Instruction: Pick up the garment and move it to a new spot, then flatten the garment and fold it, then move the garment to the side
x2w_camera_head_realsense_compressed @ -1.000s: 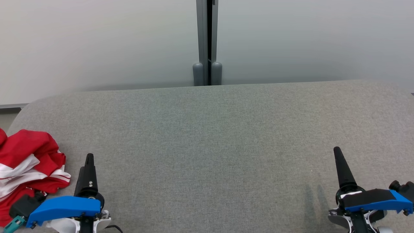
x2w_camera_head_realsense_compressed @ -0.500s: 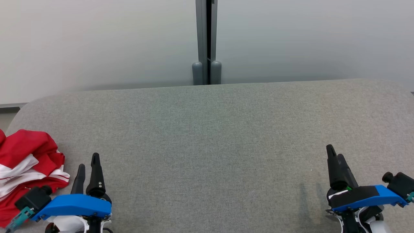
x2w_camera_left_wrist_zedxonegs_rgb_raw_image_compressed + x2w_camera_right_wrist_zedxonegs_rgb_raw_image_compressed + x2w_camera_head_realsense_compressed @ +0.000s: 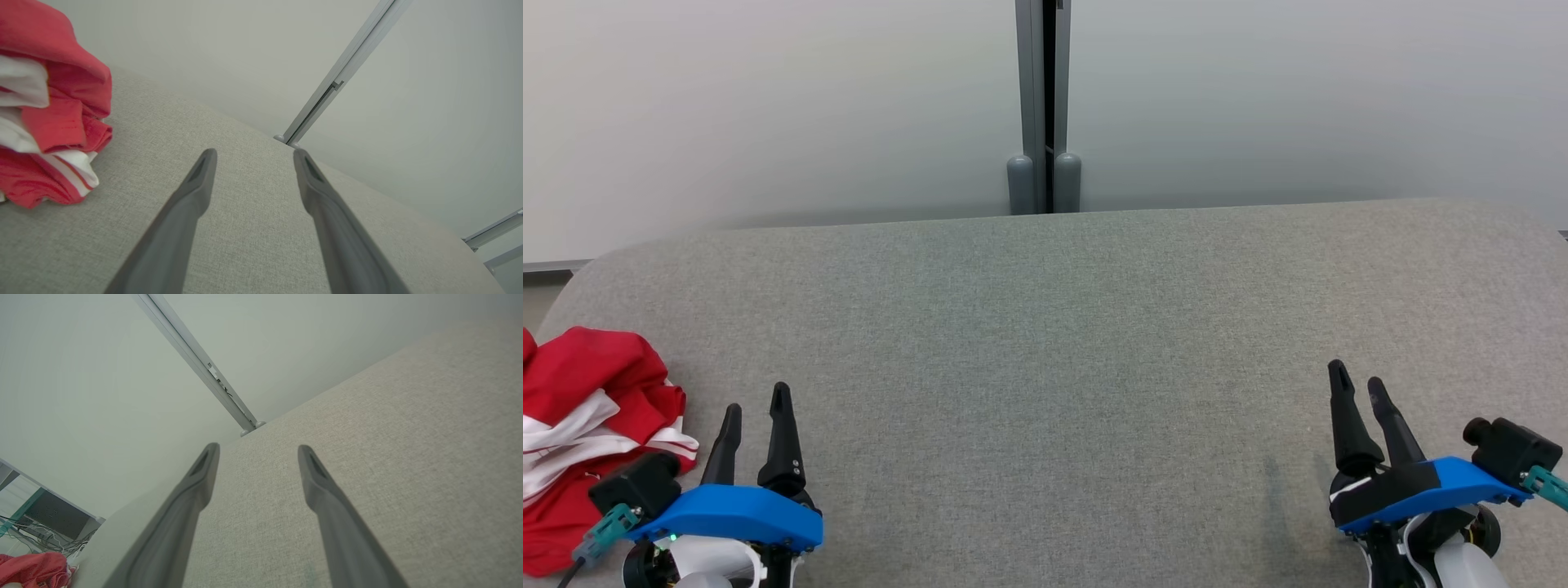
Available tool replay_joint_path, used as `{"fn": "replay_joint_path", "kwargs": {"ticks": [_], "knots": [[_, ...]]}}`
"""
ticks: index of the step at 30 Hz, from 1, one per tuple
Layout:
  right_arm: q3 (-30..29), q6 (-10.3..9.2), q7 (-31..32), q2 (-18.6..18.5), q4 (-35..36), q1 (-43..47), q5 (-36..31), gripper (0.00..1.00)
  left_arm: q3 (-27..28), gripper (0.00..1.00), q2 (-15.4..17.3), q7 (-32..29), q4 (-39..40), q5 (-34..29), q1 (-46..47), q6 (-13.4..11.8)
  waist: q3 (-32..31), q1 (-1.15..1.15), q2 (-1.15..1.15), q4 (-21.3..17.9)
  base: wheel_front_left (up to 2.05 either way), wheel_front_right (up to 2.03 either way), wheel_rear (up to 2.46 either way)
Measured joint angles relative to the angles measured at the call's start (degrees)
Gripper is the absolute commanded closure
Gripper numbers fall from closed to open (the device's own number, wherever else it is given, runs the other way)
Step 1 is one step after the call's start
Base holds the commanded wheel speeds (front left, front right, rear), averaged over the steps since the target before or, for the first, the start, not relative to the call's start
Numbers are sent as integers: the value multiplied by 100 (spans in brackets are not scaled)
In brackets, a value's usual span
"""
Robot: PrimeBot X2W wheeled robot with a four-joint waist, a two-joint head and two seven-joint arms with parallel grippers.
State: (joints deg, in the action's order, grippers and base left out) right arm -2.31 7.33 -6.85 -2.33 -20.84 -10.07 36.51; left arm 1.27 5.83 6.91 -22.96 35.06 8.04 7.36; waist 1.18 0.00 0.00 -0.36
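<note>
Both wrists just rolled level: left gripper (image 3: 757, 398), jaws apart, beside the untouched crumpled red-and-white garment (image 3: 596, 367) at eight o'clock; right gripper (image 3: 1356, 374) apart too. Pickup pending.

left gripper (image 3: 757, 396), right gripper (image 3: 1356, 372): twin long tapered black fingers (image 3: 784, 433). Each carries a blue cover (image 3: 731, 514), black camera block (image 3: 637, 483) with teal plug (image 3: 602, 525), white housing (image 3: 712, 555) below. Left finger maybe shows two small screws.
</note>
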Motion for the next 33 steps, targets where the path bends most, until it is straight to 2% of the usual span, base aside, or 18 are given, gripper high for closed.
{"fn": "replay_joint_path", "kwargs": {"ticks": [15, 33], "knots": [[3, 5, -241, -9, -294, -36, -1121, 0, -194, 0, 52, 237, -230, -1059, -1, -54, -6, 0, 0, -27, 0, 0, 0], [-65, 7, -486, -19, -177, -142, -2196, 0, -336, 0, 123, 477, -299, -2007, 134, -77, 12, 0, 0, -38, 0, 0, 0]]}}
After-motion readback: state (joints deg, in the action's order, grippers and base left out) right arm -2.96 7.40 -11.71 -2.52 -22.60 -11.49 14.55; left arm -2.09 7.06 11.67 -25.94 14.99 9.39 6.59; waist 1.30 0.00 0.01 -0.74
